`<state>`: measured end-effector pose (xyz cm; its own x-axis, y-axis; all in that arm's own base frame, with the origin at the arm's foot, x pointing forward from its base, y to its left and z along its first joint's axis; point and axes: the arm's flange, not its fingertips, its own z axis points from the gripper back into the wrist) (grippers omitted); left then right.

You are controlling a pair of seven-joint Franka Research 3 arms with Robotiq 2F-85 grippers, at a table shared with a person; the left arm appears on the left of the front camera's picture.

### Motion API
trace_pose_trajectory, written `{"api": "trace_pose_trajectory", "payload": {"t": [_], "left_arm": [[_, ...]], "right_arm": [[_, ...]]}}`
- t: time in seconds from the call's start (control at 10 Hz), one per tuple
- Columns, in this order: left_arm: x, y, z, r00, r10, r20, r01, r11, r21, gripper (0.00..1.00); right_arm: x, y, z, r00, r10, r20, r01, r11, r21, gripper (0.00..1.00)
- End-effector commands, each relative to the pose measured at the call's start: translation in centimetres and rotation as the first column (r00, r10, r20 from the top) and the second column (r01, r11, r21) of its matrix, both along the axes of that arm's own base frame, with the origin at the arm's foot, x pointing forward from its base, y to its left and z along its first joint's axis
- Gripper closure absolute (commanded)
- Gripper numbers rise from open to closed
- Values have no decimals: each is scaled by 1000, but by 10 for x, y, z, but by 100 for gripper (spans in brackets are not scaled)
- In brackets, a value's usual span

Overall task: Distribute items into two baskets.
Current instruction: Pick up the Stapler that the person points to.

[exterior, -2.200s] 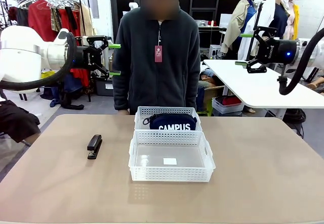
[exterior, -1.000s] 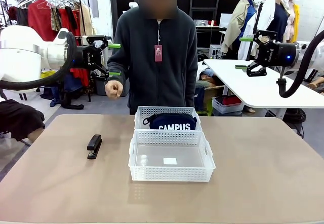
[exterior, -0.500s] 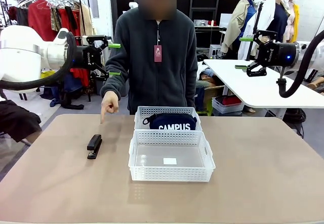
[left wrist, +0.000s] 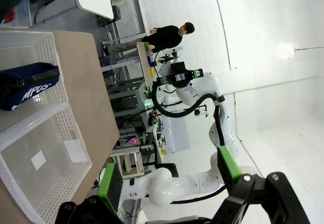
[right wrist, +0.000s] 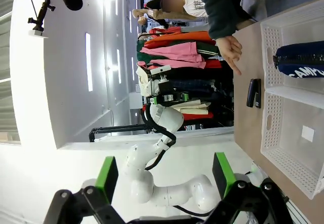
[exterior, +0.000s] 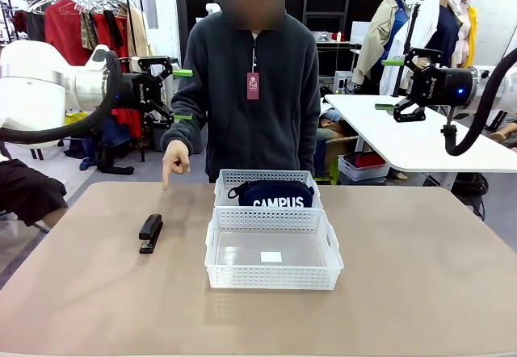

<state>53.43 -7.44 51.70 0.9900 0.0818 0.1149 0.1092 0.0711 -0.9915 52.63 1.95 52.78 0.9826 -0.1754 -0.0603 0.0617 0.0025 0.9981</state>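
Front view, left to right.

- left gripper (exterior: 182, 95): up in the air beyond the table's (exterior: 420, 292) far-left corner. Jaws wide apart, nothing between the green pads.
- person's hand (exterior: 174, 161): over the far edge, left of centre, index finger pointing down toward the stapler (exterior: 150, 233).
- Stapler: flat on bare table, left of the baskets and well apart from them, in neither one.
- Middle: the two baskets sit one behind the other, long sides facing. Touching or just a hair apart, can't tell.
- far basket (exterior: 266, 174): by the far edge, holds the pouch (exterior: 276, 194). CAMPUS lettering faces the robot side, and the pouch's top pokes above the rim.
- near basket (exterior: 273, 277): nothing inside except a small white label on its floor.
- right gripper (exterior: 388, 84): high beyond the far-right corner, jaws likewise wide apart, empty.

Status, my read: roughly half done.
- The pouch is placed. The stapler is the one item left.
- With one item per basket, the near basket is the obvious destination.
- The pointing finger reads as a cue to take the stapler.
- The left arm is the closer one. No reach has begun on either side.

Remaining:
- Descend on the stapler and grip across its narrow body.
- Lift, carry it right over the near basket's left wall, and release.

Watch item: the stapler is low and slim, so the fingers will end up very close to the table top.
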Motion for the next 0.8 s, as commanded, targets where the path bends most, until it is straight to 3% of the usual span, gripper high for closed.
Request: {"api": "trace_pose_trajectory", "payload": {"t": [0.0, 0.2, 0.4, 0.7], "left_arm": [[-1, 1, 3, 1000, 2, 1, -2, 1000, -2, 0], [0, 0, 0, 1000, 0, 0, 0, 1000, 0, 0], [-9, -8, 10, 995, 76, 66, -90, 964, 249, 0], [-10, -15, 18, 984, 71, 165, -141, 874, 464, 0]], "right_arm": [[-2, 0, 1, 1000, -19, -2, 19, 1000, 11, 0], [-2, 0, 1, 1000, -19, -2, 19, 1000, 11, 0], [-2, 0, 1, 1000, -19, -2, 19, 1000, 11, 0], [-2, 0, 1, 1000, -19, -2, 19, 1000, 11, 0]]}}
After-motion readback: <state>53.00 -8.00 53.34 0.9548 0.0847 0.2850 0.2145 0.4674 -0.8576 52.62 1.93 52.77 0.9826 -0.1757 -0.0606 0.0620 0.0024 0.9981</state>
